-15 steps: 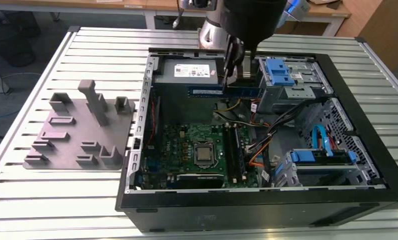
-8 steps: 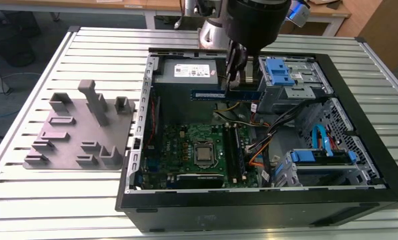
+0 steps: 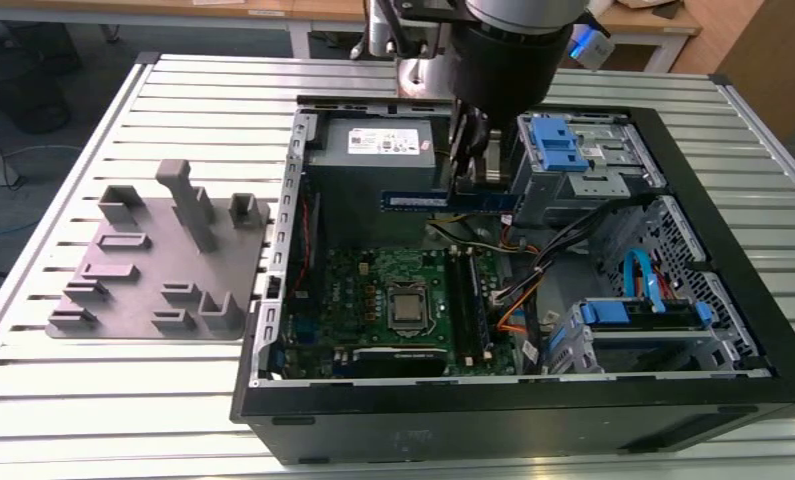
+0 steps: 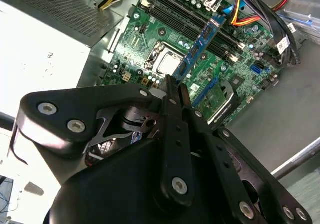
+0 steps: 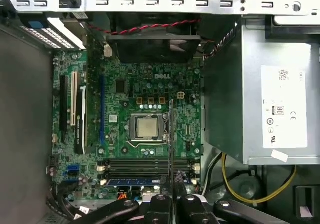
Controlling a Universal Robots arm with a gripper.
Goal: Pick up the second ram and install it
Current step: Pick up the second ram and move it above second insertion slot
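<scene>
The second ram [image 3: 431,201] is a thin blue-green stick held level in the air inside the open computer case [image 3: 270,300], above the motherboard [image 3: 370,275]. My gripper [image 3: 467,185] is shut on it near its middle. In the second wrist view the ram [image 4: 202,41] sticks out from the closed fingertips [image 4: 172,86] over the board. In the first wrist view the ram [image 5: 171,134] is seen edge-on as a thin line, crossing over the processor socket [image 5: 147,128] and the long memory slots [image 5: 140,165]. The stick is clear of the slots.
A grey fixture plate [image 3: 157,260] with upright posts lies on the slatted table at the exterior view's left of the case. Inside the case are a power supply [image 3: 377,145], a drive cage with blue latches [image 3: 557,150] and loose cables [image 3: 557,250] beside the memory slots [image 3: 471,300].
</scene>
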